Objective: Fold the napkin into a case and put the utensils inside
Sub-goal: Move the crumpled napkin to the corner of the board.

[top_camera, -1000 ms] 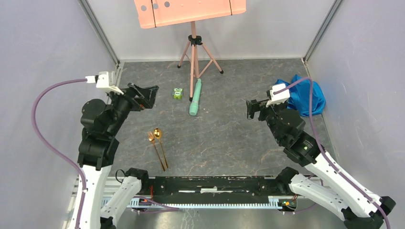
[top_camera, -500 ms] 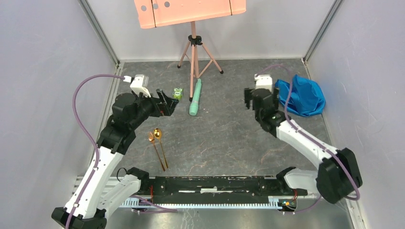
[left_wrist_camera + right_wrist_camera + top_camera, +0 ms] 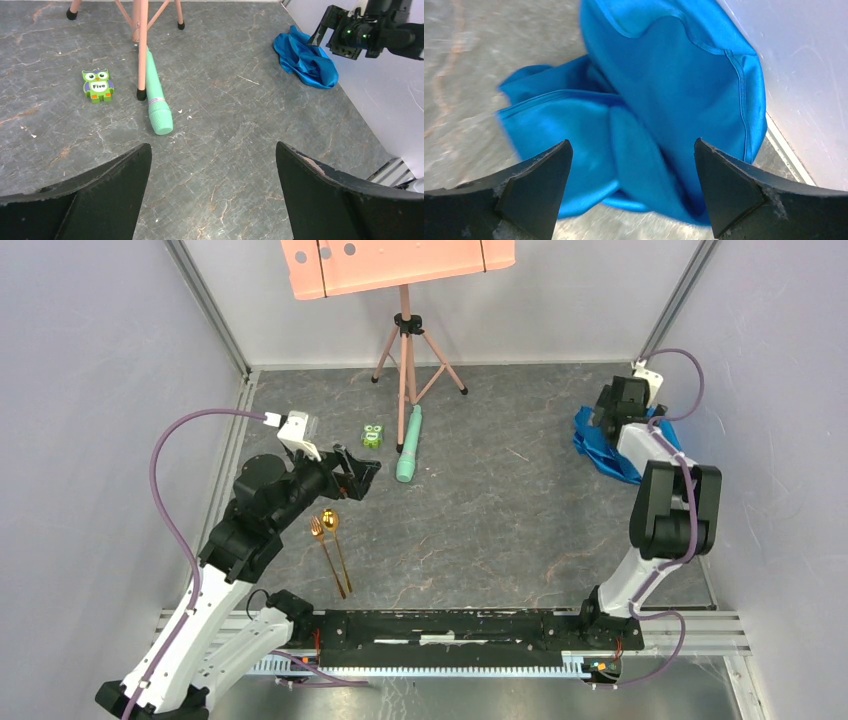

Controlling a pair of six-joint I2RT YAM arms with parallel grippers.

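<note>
The napkin (image 3: 597, 447) is a crumpled bright blue cloth heap at the far right by the wall; it also shows in the left wrist view (image 3: 305, 57). My right gripper (image 3: 603, 410) hangs open just above it, and the cloth (image 3: 664, 100) fills the space between its jaws (image 3: 631, 170) without being held. The gold fork (image 3: 325, 548) and spoon (image 3: 337, 540) lie side by side at the front left. My left gripper (image 3: 357, 472) is open and empty above the floor, beyond the utensils (image 3: 212, 170). No case shape shows.
A pale green tube (image 3: 408, 445) and a small green owl toy (image 3: 373, 436) lie at mid-back beside a pink tripod (image 3: 405, 350). Grey walls close in left and right; the right wall (image 3: 804, 75) is right beside the napkin.
My right arm has swung from mid-right to the far right and now hangs over the napkin. My left gripper has moved right and a little nearer, toward the utensils.
</note>
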